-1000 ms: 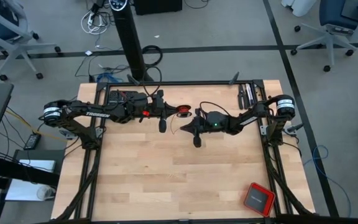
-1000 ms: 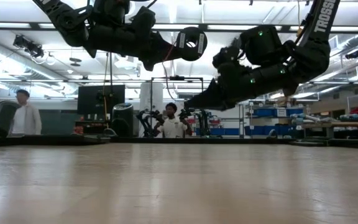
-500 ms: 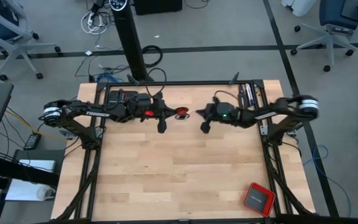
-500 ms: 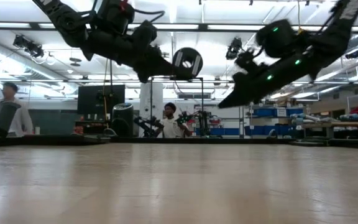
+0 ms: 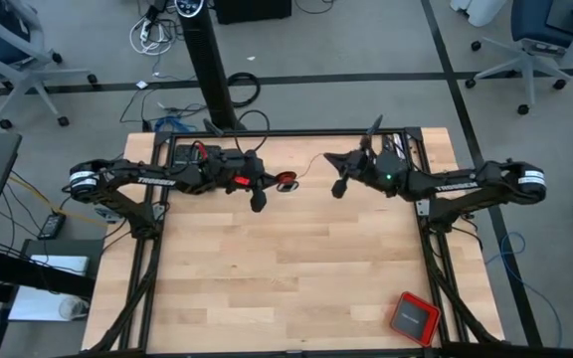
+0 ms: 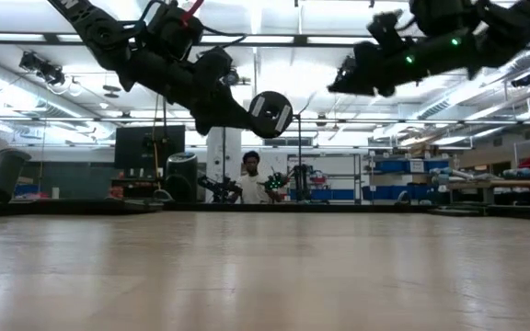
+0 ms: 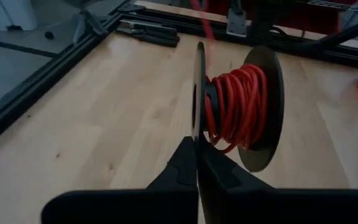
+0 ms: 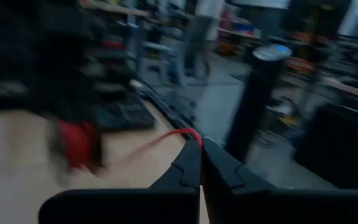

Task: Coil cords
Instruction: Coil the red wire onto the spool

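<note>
A black spool [image 5: 286, 181] wound with the thin red cord [image 7: 235, 106] hangs above the far middle of the table, and my left gripper [image 5: 272, 182] is shut on it. The low view shows the spool [image 6: 270, 113] well clear of the tabletop. A free stretch of the cord [image 5: 311, 166] runs from the spool toward the table's right to my right gripper [image 5: 328, 159]. That gripper is shut on the cord and stands higher than the spool, near the far edge. My left gripper pinches the rim of one thin flange [image 7: 197, 127] of the spool between its two fingers. The fingers come from the table's left, slanting a little downward. The spool is lifted clear of the table, with its flanges upright. My right gripper pinches the red cord [image 8: 190, 133] at its fingertips, roughly level, coming from the table's right. From there the cord leads away to the spool [image 8: 76, 146] in a slight bow, clear of the table.
A red square box with a dark top [image 5: 413, 317] lies near the table's near right corner. A black frame rail [image 5: 296, 133] runs along the far edge, and a black post [image 5: 210, 70] stands behind it. People show in the room beyond the table [image 6: 256, 179].
My right gripper has risen and swung toward the table's far edge and right, tipping up from a downward slant to about level, with the cord between its fingertips. My left gripper has tipped downward, so the spool hangs lower than before.
</note>
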### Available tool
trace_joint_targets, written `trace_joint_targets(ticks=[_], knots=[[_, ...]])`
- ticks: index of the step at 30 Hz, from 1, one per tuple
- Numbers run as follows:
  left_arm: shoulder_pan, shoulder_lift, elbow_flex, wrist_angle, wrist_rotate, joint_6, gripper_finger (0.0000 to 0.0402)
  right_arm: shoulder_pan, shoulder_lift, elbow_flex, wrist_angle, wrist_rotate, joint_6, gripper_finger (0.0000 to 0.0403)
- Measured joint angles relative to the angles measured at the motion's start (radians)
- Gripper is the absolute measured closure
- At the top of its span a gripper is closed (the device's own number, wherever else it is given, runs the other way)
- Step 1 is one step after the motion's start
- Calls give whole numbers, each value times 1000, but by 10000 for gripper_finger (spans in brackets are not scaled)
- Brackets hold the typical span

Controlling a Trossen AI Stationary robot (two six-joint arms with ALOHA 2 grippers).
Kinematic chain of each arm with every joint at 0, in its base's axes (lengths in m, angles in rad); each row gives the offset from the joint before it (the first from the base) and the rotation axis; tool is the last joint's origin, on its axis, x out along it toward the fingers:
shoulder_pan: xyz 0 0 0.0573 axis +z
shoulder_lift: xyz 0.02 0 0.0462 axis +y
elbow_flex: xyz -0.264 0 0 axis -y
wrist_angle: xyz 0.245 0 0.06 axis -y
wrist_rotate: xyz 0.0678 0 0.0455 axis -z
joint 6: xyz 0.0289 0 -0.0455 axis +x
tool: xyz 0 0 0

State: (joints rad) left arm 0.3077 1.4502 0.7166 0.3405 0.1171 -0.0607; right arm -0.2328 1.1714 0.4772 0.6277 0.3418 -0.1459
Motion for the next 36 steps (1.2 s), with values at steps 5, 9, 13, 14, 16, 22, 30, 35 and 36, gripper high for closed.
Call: trace_joint_targets(ticks=[5,9,13,14,16,22,30,35,36], knots=[[0,2,42,-38,-64,0,401,5,97,129,-3,-102,-2,403],[0,4,64,-69,-124,-22,401,16,200,239,-18,-113,-41,403],[0,4,75,-94,-173,-45,401,22,282,332,-29,-115,-49,403],[0,4,75,-98,-188,-57,401,23,302,352,-29,-122,-51,403],[0,4,75,-99,-215,-81,401,31,338,383,-35,-127,-73,403],[0,4,75,-93,-248,-173,401,44,407,462,-44,-101,-99,403],[1,4,75,-36,-298,-238,401,97,449,499,-81,-86,-95,403],[19,4,75,44,-376,-275,401,125,449,501,-108,-46,-110,403],[22,4,75,71,-378,-288,401,126,448,501,-125,-45,-106,403]])
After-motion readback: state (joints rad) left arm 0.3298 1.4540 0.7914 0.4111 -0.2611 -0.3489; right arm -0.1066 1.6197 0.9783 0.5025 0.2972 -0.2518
